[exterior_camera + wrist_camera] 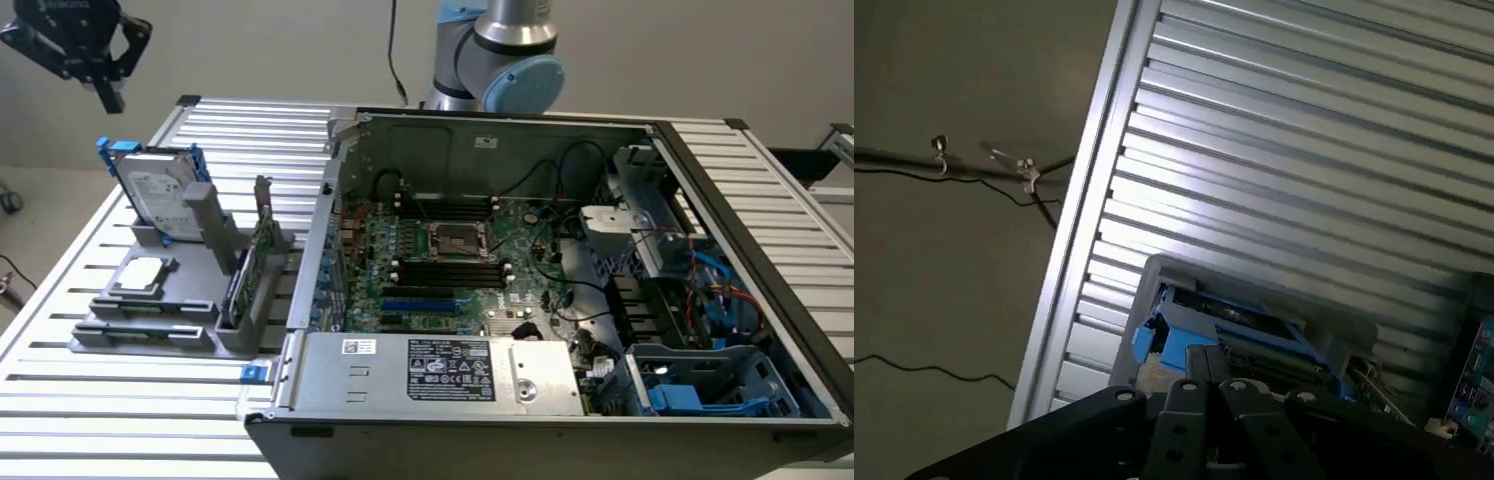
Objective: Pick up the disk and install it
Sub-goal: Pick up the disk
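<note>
Hovering well above the rack [140,335], your gripper [110,100] has its fingers pressed together and carries nothing. You can see the disk [158,195] standing on edge in that rack, untouched.

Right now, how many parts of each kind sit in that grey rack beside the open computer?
Disk: 1
Silver chip: 1
Green circuit card: 1
Total: 3
</note>
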You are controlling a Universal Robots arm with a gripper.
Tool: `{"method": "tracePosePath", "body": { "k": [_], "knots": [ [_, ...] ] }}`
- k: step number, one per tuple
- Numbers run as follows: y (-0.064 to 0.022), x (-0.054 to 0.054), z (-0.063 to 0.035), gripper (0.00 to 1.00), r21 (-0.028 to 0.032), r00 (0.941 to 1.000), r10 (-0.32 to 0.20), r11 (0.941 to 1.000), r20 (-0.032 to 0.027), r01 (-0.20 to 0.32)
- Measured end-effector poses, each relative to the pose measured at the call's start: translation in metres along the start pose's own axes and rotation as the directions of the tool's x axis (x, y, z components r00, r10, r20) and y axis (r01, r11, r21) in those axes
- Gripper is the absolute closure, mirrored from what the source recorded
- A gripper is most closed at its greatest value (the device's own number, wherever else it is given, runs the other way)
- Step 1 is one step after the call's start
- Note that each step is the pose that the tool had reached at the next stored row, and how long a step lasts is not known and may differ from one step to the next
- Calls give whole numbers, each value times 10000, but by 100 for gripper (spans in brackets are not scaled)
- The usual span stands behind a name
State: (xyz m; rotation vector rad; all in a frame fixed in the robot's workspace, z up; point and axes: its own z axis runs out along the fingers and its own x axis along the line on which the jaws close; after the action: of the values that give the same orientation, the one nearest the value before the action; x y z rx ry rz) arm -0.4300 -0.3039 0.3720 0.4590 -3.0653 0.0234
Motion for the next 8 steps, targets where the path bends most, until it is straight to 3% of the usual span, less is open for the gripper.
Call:
{"method": "tracePosePath", "body": {
  "k": [4, 8],
  "knots": [
    [0, -1, 19, 89, 32, 9973, -729, 9973, 6, 729],
    [0, -2, 37, 89, 64, 9894, -1450, 9894, 8, 1450]
  ]
}}
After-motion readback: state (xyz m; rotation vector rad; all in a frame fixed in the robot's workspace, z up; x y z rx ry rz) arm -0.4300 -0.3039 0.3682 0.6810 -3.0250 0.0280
